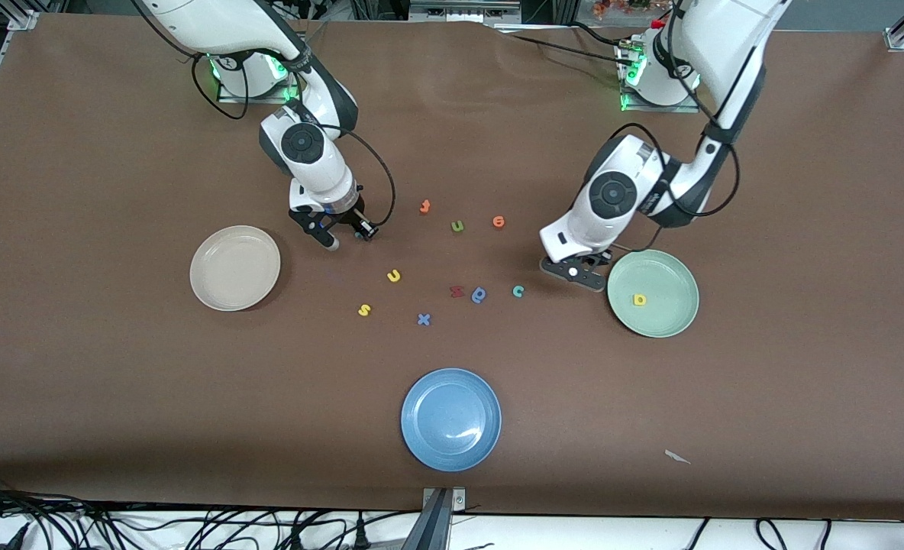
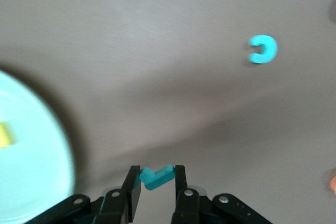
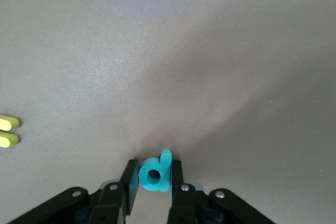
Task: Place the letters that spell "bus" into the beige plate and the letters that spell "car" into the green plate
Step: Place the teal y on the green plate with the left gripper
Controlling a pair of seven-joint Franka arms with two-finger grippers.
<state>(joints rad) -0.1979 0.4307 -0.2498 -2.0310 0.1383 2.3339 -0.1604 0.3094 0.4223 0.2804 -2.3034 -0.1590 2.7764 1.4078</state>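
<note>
My left gripper (image 1: 574,273) (image 2: 157,169) is shut on the small teal r (image 2: 157,178), low over the table beside the rim of the green plate (image 1: 653,293) (image 2: 31,150). The yellow a (image 1: 639,299) lies in that plate. The teal c (image 1: 518,291) (image 2: 262,50) lies on the table near this gripper. My right gripper (image 1: 350,237) (image 3: 155,166) is shut on the teal d (image 3: 155,177), low over the table between the beige plate (image 1: 235,267) and the loose letters. The yellow u (image 1: 394,276) and yellow s (image 1: 364,309) lie nearer the front camera.
A blue plate (image 1: 450,418) sits near the front edge. Loose on the brown mat are a blue x (image 1: 423,319), a dark red letter (image 1: 456,291), a darker blue b shape (image 1: 479,295), a green u (image 1: 457,225), an orange e (image 1: 498,221) and another orange letter (image 1: 424,206).
</note>
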